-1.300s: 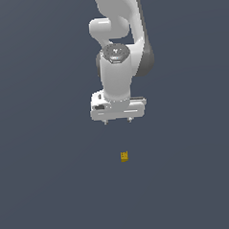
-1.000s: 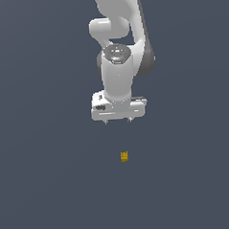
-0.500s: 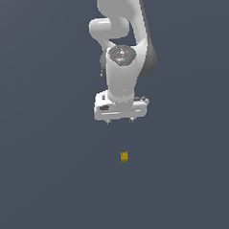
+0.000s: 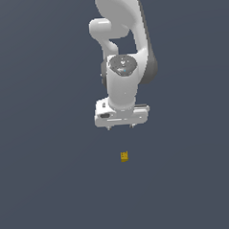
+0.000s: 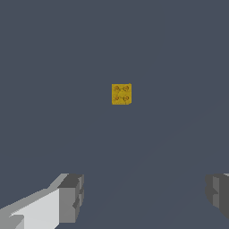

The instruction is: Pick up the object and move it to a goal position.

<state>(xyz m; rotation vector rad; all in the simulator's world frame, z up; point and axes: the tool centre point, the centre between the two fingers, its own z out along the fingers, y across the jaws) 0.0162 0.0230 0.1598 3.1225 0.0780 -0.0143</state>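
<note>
The object is a tiny mustard-yellow block [image 4: 124,156] with faint darker markings, lying on the flat dark grey floor. It also shows in the wrist view [image 5: 121,94], where its top face has small round marks. My white gripper [image 4: 120,127] hangs above the floor, farther up the exterior view than the block and apart from it. Its two fingers [image 5: 71,197] stand wide apart with nothing between them. The gripper is open and empty. Only the short fingertips show below the hand in the exterior view.
The floor [image 4: 44,188] is one plain dark grey surface with no other objects, edges or markers in view. The white arm [image 4: 123,34] rises behind the gripper toward the exterior view's top.
The gripper has moved a little downward in the exterior view, closer to the block, and slightly to the exterior view's right. The block has not moved. The fingers stay open.
</note>
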